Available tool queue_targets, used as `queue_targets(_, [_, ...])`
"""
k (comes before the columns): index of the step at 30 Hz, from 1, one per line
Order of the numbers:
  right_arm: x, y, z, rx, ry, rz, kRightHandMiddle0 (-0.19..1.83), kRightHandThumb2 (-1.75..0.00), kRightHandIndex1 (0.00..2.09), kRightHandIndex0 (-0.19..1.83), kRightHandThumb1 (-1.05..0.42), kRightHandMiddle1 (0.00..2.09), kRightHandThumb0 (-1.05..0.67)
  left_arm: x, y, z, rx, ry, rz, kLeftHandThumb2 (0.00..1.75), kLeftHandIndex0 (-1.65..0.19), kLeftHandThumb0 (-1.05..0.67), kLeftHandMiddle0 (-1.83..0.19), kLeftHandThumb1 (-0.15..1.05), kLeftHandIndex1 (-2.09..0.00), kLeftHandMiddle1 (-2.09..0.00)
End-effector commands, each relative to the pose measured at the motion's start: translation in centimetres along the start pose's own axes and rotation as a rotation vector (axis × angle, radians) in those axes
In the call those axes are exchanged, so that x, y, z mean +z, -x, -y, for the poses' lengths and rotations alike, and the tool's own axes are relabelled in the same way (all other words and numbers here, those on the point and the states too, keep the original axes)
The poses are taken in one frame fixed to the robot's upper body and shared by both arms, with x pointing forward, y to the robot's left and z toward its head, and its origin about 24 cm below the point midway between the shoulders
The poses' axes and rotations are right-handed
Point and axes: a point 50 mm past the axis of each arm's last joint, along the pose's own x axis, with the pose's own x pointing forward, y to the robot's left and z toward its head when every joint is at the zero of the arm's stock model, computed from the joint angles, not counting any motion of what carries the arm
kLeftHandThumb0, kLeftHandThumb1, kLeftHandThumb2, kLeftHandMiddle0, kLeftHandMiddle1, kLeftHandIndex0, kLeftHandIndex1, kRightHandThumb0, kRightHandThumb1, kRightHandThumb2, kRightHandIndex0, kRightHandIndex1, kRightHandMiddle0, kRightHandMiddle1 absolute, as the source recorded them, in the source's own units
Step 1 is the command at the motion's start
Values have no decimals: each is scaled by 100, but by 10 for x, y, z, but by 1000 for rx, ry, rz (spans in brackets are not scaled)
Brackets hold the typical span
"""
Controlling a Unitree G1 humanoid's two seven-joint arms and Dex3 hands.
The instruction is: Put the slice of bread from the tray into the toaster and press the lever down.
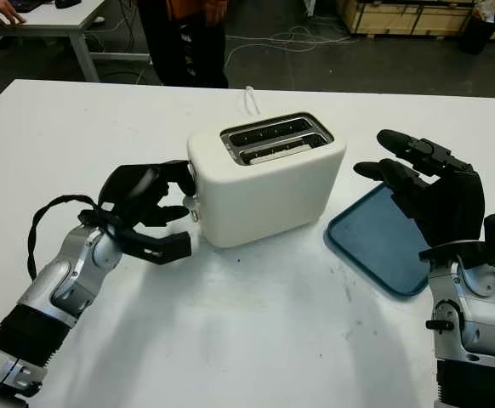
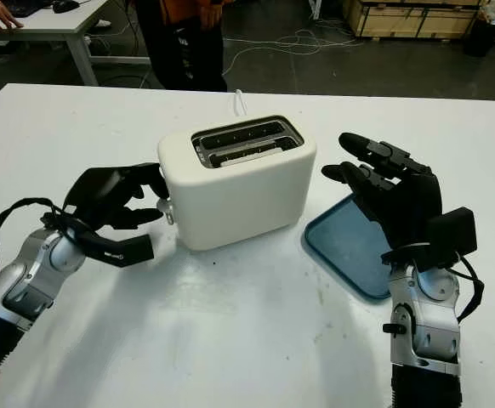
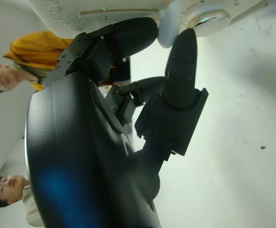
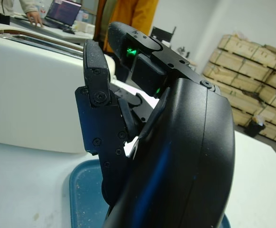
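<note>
The white toaster [image 1: 269,183] stands mid-table with two slots on top. A pale slice of bread [image 1: 281,150] shows sunk in the nearer slot. At the toaster's left end, my left hand [image 1: 173,204] has its fingers curled around the small lever [image 1: 190,204]. In the left wrist view the lever knob [image 3: 169,26] sits between one finger at its left and another just below it. The blue tray [image 1: 366,242] lies right of the toaster with nothing on it. My right hand [image 1: 409,166] is open above the tray's right part, fingers pointing toward the toaster.
A white cable [image 1: 249,98] leaves the toaster's back. A person in dark trousers [image 1: 184,42] stands at the table's far edge. Another person's hand [image 1: 1,10] rests on a desk at the far left. Wooden crates [image 1: 401,15] stand behind.
</note>
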Motion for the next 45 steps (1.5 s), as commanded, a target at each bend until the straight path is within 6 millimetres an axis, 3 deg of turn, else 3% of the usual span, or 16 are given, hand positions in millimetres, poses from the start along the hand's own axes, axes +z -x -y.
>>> queue_targets(1, [4, -1, 0, -7, 53, 3, 102, -12, 50, 90, -92, 1, -45, 37, 22, 125, -759, -9, 19, 41, -82, -38, -70, 92, -80, -102])
queue_targets(7, [5, -1, 1, -1, 44, 13, 101, -12, 48, 91, -92, 1, -43, 32, 22, 116, -731, -28, 33, 41, -77, -38, -69, 92, -97, -115])
queue_targets(10, [5, -1, 1, -6, 39, 11, 102, -11, 47, 91, -92, 1, -44, 23, 23, 97, -608, -6, 71, 35, -71, -39, -67, 92, -137, -151])
queue_targets(12, [6, -1, 1, -8, 39, 12, 102, -11, 47, 92, -92, 1, -43, 16, 25, 85, -529, 9, 88, 30, -70, -38, -71, 92, -149, -156])
queue_targets(17, [5, 0, 2, -4, 54, 22, 103, -11, 46, 94, -92, 1, -43, 0, 27, 50, -288, 42, 153, 38, -66, -42, -65, 92, -165, -174])
queue_targets(29, [3, 1, 2, -8, 55, 18, 103, -11, 42, 96, -92, 0, -43, -18, 38, -13, -15, 81, 237, 48, -56, -41, -65, 92, -163, -171])
queue_targets(38, [2, 1, 3, -12, 45, 15, 102, -11, 40, 96, -92, 0, -43, -17, 39, -24, -17, 36, 228, 41, -63, -39, -64, 92, -155, -170])
queue_targets(45, [8, 0, 7, 1, 111, 9, 101, -10, 39, 95, -92, 0, -44, -26, 52, -49, 63, -12, 141, 35, -64, -52, -63, 92, -113, -143])
